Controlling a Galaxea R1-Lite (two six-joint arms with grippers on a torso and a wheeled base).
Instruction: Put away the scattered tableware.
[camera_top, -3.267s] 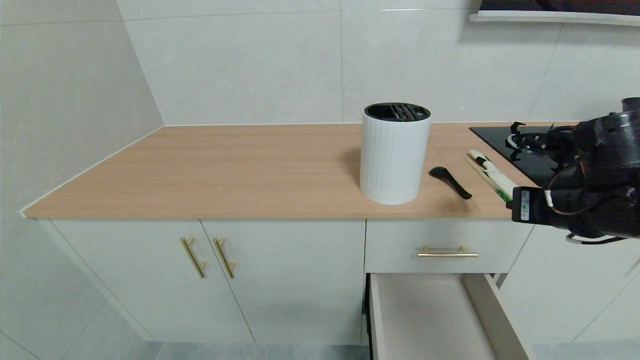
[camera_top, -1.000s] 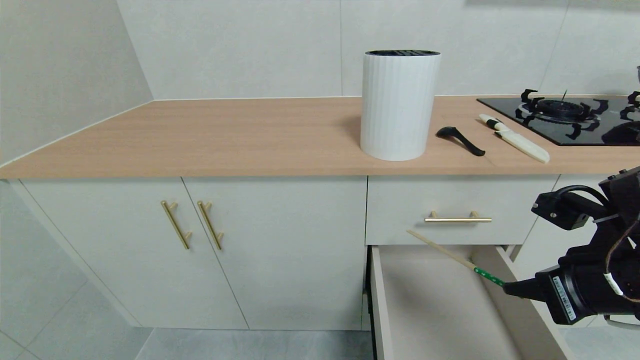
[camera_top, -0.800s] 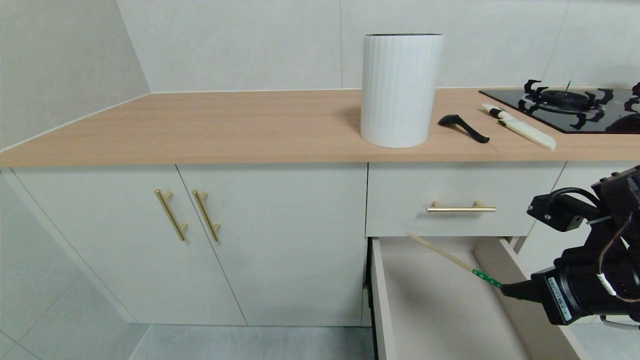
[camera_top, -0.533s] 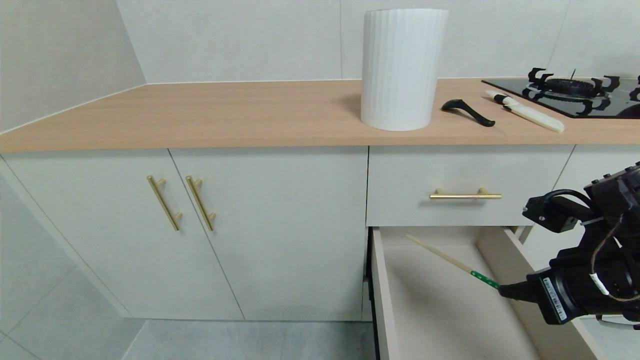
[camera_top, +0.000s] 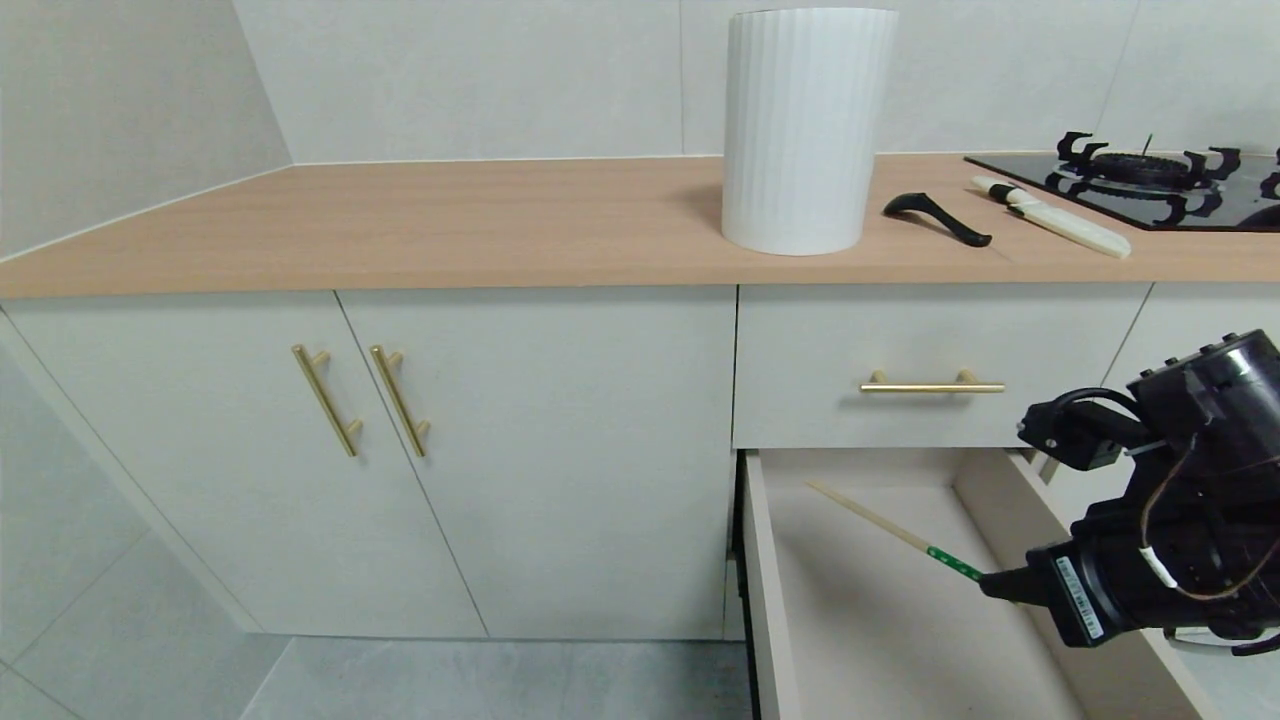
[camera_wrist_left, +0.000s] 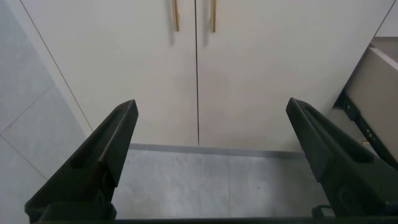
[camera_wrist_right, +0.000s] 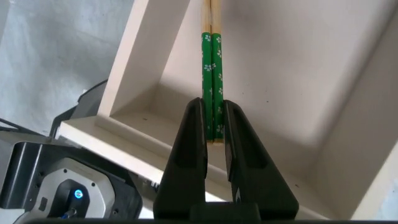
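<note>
My right gripper (camera_top: 990, 583) (camera_wrist_right: 213, 118) is shut on a pair of wooden chopsticks (camera_top: 885, 530) (camera_wrist_right: 211, 74) with green flowered ends. It holds them over the open lower drawer (camera_top: 765, 580) (camera_wrist_right: 149, 50), tips pointing toward the drawer's back left. On the counter a black spoon (camera_top: 936, 219) and a white knife with a black band (camera_top: 1052, 228) lie to the right of a white ribbed utensil holder (camera_top: 806, 130). My left gripper (camera_wrist_left: 211, 162) is open, facing the cabinet doors (camera_wrist_left: 199, 68) low near the floor.
The closed upper drawer with a gold handle (camera_top: 932, 386) sits above the open one. Two cabinet doors with gold handles (camera_top: 360, 400) are to the left. A black gas hob (camera_top: 1140, 180) is at the counter's right. Grey floor tiles (camera_wrist_left: 186, 186) lie below.
The head camera has dropped lower, so the counter sits higher in the picture. My right gripper took the chopsticks from the counter down to the open drawer and has edged left into it.
</note>
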